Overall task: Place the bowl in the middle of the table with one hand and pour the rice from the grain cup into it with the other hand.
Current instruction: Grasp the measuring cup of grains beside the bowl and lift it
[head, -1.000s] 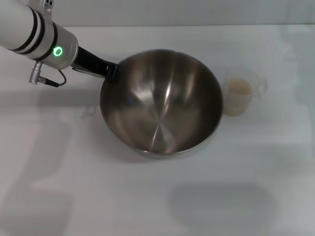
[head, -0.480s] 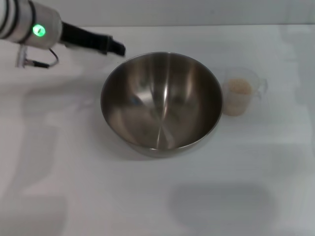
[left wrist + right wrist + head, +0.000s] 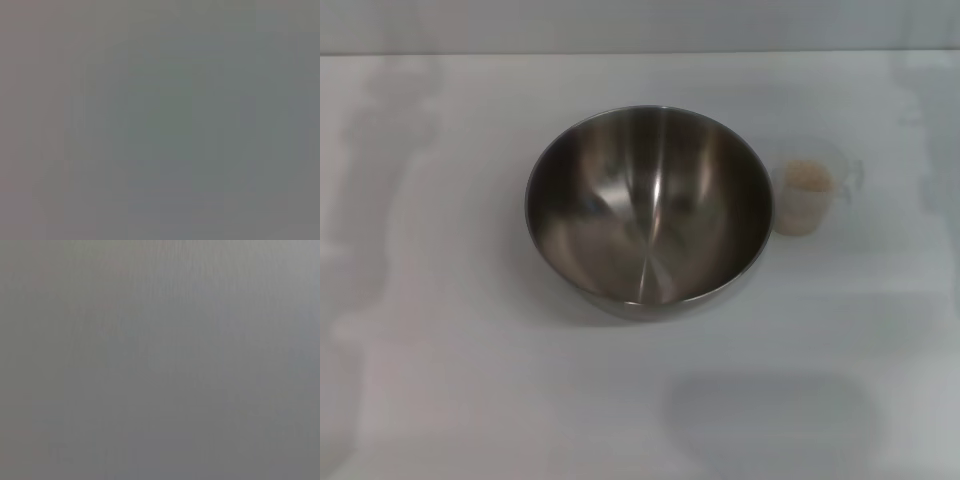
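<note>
On the white tabletop (image 3: pixel 440 380) the steel mixing bowl (image 3: pixel 648 210) sits beside the rice-filled (image 3: pixel 807 176) grain cup (image 3: pixel 812 188), neither hand visible, so their grip cannot be told.

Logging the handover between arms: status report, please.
Both grippers out of view. Bowl set mid-table, empty. Grain cup upright beside it on the right, rice unpoured. Nothing in the way.

Plain grey wall (image 3: pixel 640 25) — a narrow, even band across the far side, head view
</note>
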`<action>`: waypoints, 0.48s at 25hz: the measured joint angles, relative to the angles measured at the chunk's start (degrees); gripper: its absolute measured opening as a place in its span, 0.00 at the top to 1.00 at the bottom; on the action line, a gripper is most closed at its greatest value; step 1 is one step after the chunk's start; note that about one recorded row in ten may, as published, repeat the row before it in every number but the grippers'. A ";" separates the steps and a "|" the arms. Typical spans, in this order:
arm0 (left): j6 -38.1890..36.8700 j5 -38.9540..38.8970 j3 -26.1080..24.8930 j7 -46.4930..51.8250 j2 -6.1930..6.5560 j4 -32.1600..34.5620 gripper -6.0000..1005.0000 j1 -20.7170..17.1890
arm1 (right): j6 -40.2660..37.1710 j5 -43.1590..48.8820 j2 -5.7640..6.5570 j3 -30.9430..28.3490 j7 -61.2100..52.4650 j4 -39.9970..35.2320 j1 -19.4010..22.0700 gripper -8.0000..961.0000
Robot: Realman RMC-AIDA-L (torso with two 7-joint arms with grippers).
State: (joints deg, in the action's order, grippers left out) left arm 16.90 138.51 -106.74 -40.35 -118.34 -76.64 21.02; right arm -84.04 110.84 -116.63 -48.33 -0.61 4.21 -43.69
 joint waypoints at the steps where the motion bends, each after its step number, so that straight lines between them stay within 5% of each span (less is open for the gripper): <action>1: -8.94 0.05 2.92 -0.75 0.05 1.40 0.54 -1.93 | 0.00 0.00 0.00 0.00 0.00 0.00 0.00 0.40; 6: -49.35 0.77 13.94 4.12 0.26 12.35 0.54 -4.83 | 0.00 0.00 -0.07 -0.04 0.00 -0.03 0.42 0.40; 9: -61.79 5.30 17.24 18.68 0.46 16.58 0.54 -4.99 | 0.01 -0.20 -0.50 -0.30 -0.27 0.32 1.34 0.40; 12: -64.42 14.74 17.37 35.53 0.49 20.55 0.54 -4.71 | 0.02 -0.32 -1.16 -0.23 -0.20 1.40 2.96 0.40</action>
State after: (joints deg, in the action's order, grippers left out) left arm -47.51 153.25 -89.37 -4.82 -117.85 -56.09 16.31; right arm -84.02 110.51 -117.79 -48.56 -0.81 5.61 -40.72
